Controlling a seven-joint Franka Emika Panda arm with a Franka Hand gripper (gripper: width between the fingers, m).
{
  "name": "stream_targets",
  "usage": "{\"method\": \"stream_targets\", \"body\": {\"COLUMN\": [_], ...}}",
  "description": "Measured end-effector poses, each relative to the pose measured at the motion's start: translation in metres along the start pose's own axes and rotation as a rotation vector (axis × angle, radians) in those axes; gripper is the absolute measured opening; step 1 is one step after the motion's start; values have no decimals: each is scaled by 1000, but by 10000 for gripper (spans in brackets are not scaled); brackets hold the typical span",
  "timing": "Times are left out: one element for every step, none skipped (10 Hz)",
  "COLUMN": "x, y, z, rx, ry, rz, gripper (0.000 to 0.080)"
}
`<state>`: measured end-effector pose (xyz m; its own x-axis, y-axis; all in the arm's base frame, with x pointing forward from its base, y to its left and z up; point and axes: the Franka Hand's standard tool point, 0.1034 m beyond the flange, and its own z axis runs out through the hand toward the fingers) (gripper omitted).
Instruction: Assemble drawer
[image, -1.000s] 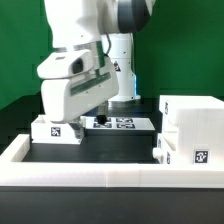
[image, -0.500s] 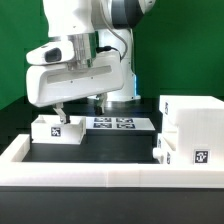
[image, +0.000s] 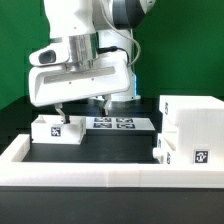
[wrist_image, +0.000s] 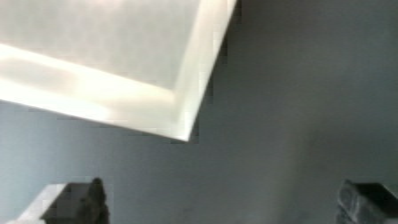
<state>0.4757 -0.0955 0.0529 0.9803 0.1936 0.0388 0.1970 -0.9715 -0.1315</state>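
My gripper hangs open and empty above the black table, between the left small tray and the marker board. Its two dark fingertips point down and stand wide apart. The left small white tray sits on the table at the exterior view's left, just below and left of the fingers, not touching them. The large boxy housing stands at the right, with a second small tagged piece against its left front. In the wrist view, a white tray corner lies beyond the open gripper.
The marker board lies flat at the back middle of the table. The long low white rim runs along the table's front and sides. The robot base stands behind the board.
The gripper has stayed at about the same height and shifted slightly left. The tray has stayed in place.
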Motion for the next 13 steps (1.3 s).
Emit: {"method": "stream_targets", "body": {"x": [-6,-12,-17,-23,-28,-27,-27,-27,-27,-27,-28,-36,-40], "y": [5,10,11,11,10,10,10,10,10,10,10,7,3], "z": [1,0,-1,1,4,3,3,3,4,4,3,1,0], "rx": [2,-3,-11,-23,-22,-23,-23,-23,-22,-22,-27,-38,-48], "ry": [-3,-4,-1,8,3,5,5,5,4,4,9,15,19], "rz": [7,21,31,34,34,32,31,29,29,28,62,124,161], "gripper": [648,648,648,648,648,648,648,648,648,648,648,648,648]}}
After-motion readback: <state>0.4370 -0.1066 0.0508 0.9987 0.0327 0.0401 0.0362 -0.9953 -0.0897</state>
